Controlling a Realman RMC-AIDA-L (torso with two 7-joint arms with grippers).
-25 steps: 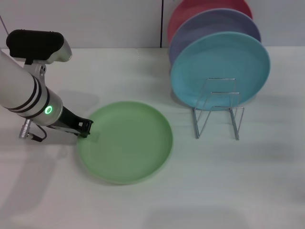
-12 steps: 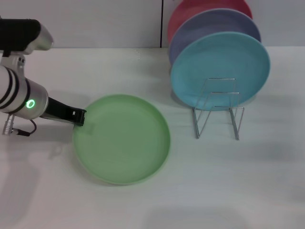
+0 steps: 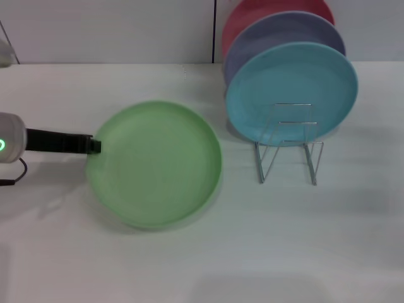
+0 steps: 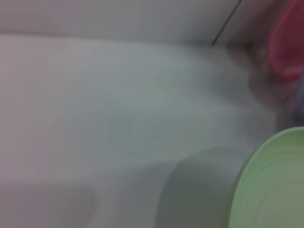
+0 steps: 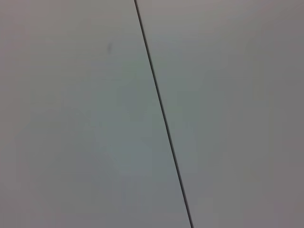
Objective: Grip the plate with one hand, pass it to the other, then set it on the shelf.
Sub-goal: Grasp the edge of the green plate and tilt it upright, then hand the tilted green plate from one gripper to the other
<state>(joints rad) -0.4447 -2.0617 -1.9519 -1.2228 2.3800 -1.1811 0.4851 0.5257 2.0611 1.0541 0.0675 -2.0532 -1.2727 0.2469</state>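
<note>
Plate (image 3: 154,163): light green, round, nearest item; appears lifted off the white table (image 3: 315,252), shadow below its near edge. Left wrist view shows its rim (image 4: 270,185) w/ shadow beside it.
Left gripper (image 3: 93,145): black fingers clamped on plate's left rim; arm enters from left edge, green LED lit on wrist.
Shelf (image 3: 289,144): thin silver wire rack, right of plate, well apart from it; front loops bare.
Blue plate (image 3: 291,93): upright, behind the rack's front loops.
Lavender plate (image 3: 278,38): upright, behind blue one.
Red plate (image 3: 265,12): upright, farthest back, near wall.
Right gripper: not visible; its wrist cam shows only a pale surface w/ a dark seam.
Writing/labels: none legible.
</note>
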